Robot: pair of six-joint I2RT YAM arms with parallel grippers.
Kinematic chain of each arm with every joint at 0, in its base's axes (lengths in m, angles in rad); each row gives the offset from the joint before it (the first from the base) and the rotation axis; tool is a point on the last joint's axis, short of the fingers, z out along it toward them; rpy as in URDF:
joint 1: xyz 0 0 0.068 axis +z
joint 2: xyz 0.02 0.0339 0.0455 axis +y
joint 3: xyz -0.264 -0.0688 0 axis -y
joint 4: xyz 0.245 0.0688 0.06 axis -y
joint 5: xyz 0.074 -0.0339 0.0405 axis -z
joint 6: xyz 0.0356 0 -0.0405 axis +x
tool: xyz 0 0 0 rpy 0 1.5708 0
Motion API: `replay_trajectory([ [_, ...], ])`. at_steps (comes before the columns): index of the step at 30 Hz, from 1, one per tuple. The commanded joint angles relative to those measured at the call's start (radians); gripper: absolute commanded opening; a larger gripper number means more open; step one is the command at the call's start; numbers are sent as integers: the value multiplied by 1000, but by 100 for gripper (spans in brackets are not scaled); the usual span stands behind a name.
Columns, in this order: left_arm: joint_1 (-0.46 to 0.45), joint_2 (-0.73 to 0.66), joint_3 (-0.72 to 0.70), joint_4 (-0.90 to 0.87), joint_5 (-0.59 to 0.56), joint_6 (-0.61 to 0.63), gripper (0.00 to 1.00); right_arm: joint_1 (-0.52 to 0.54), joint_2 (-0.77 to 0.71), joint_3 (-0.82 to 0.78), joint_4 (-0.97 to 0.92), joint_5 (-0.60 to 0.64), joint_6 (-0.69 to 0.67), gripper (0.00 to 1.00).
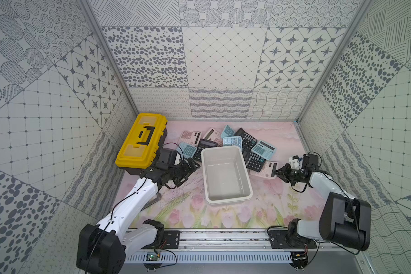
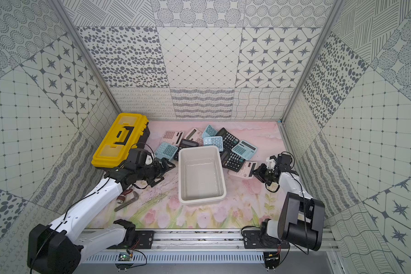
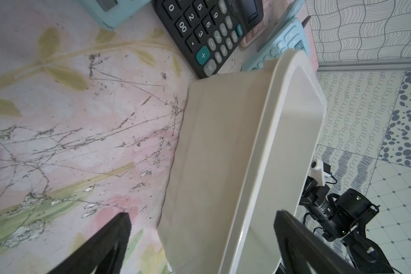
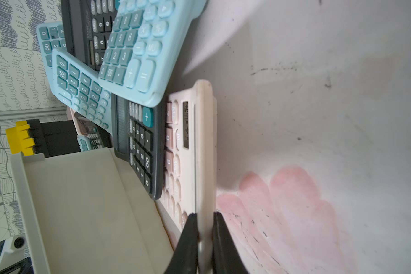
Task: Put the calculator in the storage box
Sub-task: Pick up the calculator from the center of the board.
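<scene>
Well, in both top views my right gripper (image 1: 276, 171) is pinched on the outer edge of the pink calculator (image 1: 265, 169). It lies on the flowered mat (image 1: 223, 213) just beside the storage box (image 1: 223, 148), outside it, with a black calculator (image 1: 254, 161) overlapping it. My left gripper (image 1: 190, 172) sits spread wide at the box's other side, below the yellow-lidded toolbox (image 1: 140, 140), gripping nothing. From my left wrist, the two fingers (image 3: 119, 227) stand far apart with the box's pale outer wall showing between them, nothing touching either one. From my right wrist, both fingertips (image 4: 188, 227) press flat against the pink calculator's thin rim, the black one rests across its keys, and the white box stands right alongside.
</scene>
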Motion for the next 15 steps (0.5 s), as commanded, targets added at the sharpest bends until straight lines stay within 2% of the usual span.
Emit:
replay_trajectory([
  [1,10,-10,-4,25,22,23,100,-3,-44,3,-15,4,-16,4],
  [12,9,-29,-17,27,24,20,100,-2,-22,-58,42,-13,11,3],
  [13,10,-28,-17,29,24,18,100,-2,-13,-68,55,-17,18,5],
  [15,9,-29,-20,33,24,16,100,-3,8,-84,81,-22,31,15],
])
